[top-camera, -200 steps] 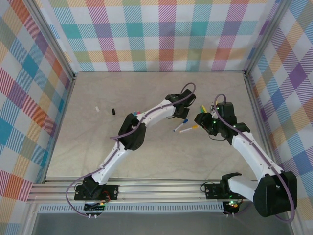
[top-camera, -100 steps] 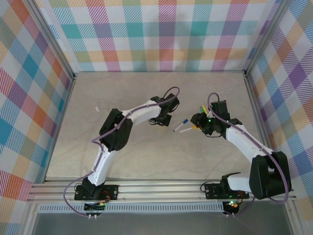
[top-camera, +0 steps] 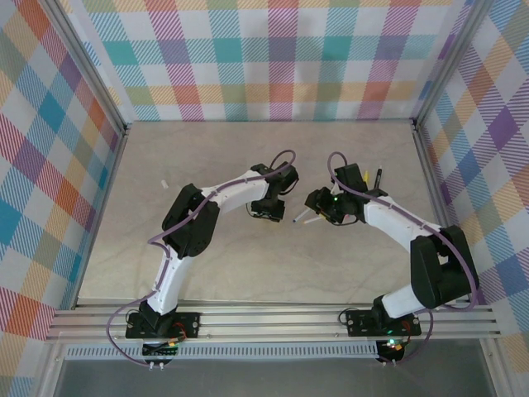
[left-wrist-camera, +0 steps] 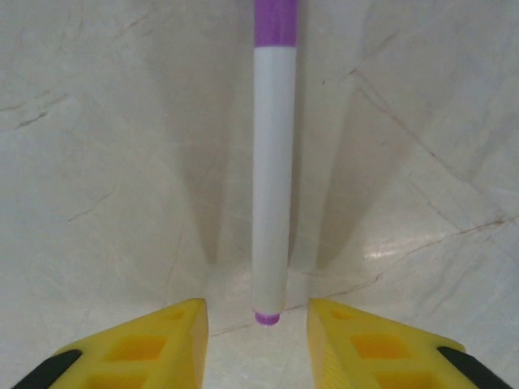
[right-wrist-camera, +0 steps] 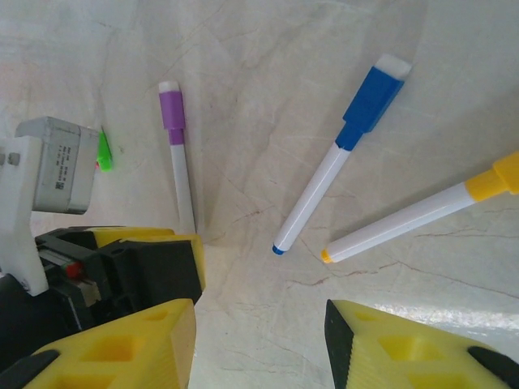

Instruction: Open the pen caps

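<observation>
Slim white plastic marker pen (left-wrist-camera: 270,178) with stubby purple cap (left-wrist-camera: 276,20) in place, flat on pale marbled tabletop (left-wrist-camera: 105,162), tail end between the spread yellow fingers of the left gripper (left-wrist-camera: 258,324) — touching neither. Nearby, second white pen (right-wrist-camera: 312,203) with blocky blue cap (right-wrist-camera: 373,101) and third white pen (right-wrist-camera: 405,220) with yellow cap (right-wrist-camera: 499,178), both flat. Yellow fingers of the right gripper (right-wrist-camera: 259,324) apart — nothing between them.

3 white pens (right-wrist-camera: 312,203) wear a purple cap (right-wrist-camera: 172,113), a blue cap (right-wrist-camera: 371,99) and a yellow cap (right-wrist-camera: 495,178) on a pale veined table (right-wrist-camera: 268,49) (yellow fingers (right-wrist-camera: 122,348) on the right gripper (right-wrist-camera: 259,340)), amid pastel plaid walls (top-camera: 273,58).
</observation>
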Action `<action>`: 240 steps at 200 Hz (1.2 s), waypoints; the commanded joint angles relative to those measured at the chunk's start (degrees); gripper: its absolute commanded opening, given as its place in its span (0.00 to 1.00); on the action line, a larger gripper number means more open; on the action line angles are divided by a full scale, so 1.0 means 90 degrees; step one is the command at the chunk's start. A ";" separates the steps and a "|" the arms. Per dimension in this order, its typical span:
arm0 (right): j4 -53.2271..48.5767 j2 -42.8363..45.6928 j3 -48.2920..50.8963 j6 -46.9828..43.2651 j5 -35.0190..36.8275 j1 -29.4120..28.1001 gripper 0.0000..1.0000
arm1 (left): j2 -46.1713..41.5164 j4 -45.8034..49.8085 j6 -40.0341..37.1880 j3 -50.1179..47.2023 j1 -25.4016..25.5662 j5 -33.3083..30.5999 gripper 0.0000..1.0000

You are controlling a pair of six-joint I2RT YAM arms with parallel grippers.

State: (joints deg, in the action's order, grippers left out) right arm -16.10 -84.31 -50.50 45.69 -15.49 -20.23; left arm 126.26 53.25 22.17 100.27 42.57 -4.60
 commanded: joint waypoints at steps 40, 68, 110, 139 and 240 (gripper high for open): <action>-0.0085 0.0195 -0.0083 -0.0124 0.0070 -0.0049 0.48 | -0.0180 0.0562 0.0077 0.1107 -0.0323 -0.0273 0.40; -0.0229 0.0447 -0.0076 -0.0133 0.0165 -0.0050 0.48 | 0.0641 0.0988 -0.0065 0.2437 -0.0374 -0.0282 0.41; -0.0531 0.0924 -0.0039 -0.0222 0.0397 -0.0048 0.49 | 0.1691 0.1549 -0.0157 0.3913 -0.0442 -0.0222 0.43; -0.0613 0.1009 -0.0003 -0.0258 0.0450 -0.0047 0.49 | 0.1917 0.1574 -0.0131 0.4056 -0.0490 -0.0238 0.43; -0.0595 0.0931 0.0000 -0.0262 0.0471 -0.0042 0.49 | 0.2097 0.1407 -0.0059 0.3771 -0.0540 -0.0184 0.36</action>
State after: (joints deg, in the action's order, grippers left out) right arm -20.67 -76.01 -50.48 44.14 -11.77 -20.38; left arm 144.81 64.79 21.65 134.76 38.30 -6.50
